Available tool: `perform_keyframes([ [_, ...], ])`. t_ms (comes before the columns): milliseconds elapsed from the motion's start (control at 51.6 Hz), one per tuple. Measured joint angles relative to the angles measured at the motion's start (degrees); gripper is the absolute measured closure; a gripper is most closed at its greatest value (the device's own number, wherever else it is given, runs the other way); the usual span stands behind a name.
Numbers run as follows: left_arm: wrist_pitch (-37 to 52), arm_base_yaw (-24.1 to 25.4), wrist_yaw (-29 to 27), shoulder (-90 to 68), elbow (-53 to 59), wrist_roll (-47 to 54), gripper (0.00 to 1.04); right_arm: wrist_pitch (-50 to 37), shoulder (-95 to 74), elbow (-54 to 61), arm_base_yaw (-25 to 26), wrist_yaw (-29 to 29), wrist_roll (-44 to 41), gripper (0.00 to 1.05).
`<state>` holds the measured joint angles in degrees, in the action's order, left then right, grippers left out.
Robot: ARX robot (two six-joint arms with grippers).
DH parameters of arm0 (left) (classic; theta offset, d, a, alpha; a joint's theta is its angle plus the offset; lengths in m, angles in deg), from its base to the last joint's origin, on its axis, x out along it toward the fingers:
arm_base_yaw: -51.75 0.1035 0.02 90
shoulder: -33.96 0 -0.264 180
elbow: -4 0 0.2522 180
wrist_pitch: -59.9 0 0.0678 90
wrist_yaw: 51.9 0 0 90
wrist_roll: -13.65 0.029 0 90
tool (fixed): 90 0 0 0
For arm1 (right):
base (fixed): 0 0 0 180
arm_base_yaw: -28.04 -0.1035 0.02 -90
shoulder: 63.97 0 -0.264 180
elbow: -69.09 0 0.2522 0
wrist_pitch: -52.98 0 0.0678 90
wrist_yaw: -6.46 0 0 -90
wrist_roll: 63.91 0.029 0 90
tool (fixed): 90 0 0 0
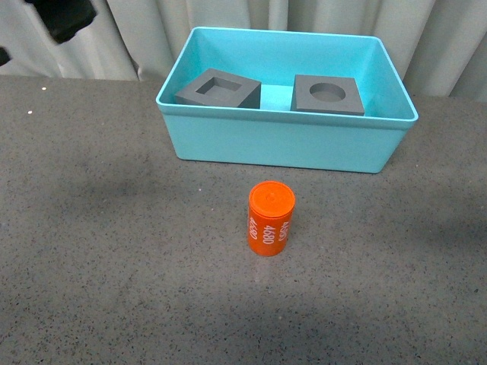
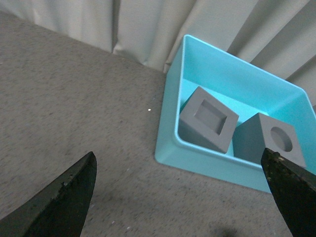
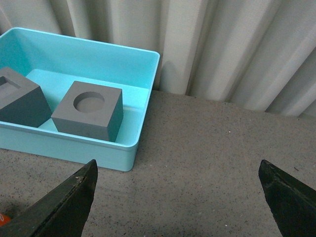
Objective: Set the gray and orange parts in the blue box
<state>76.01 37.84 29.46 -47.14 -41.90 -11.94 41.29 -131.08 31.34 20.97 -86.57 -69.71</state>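
The blue box (image 1: 281, 144) stands at the back middle of the table. Inside it lie two gray cubes: one with a square recess (image 1: 219, 89) on the left, one with a round recess (image 1: 328, 94) on the right. The orange cylinder (image 1: 271, 218) with white digits stands upright on the table in front of the box. My left gripper (image 2: 180, 190) is open, above the table left of the box (image 2: 168, 128), holding nothing. My right gripper (image 3: 177, 195) is open over bare table right of the box (image 3: 140, 123). A sliver of orange (image 3: 3, 218) shows at the right wrist view's edge.
Gray speckled tabletop (image 1: 99, 228) spreads around the box and cylinder. Pale curtains (image 1: 152, 30) hang behind the table's far edge. A dark part of the left arm (image 1: 65, 19) shows at the upper left of the front view.
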Motion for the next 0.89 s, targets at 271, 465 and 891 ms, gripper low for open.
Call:
perform_keyframes([
  [271, -4.4, 4.7, 0.3, 20.5, 16.9, 3.0, 0.07, 0.0, 0.0, 0.0, 0.0, 0.0, 0.0, 0.1],
  [465, -14.0, 10.6, 3.1, 33.8, 21.6, 5.1, 0.07, 0.0, 0.0, 0.0, 0.0, 0.0, 0.0, 0.1],
  [891, 3.2, 13.8, 8.6, 47.2, 31.1, 24.5, 0.93, 0.0, 0.0, 0.0, 0.0, 0.0, 0.0, 0.1],
])
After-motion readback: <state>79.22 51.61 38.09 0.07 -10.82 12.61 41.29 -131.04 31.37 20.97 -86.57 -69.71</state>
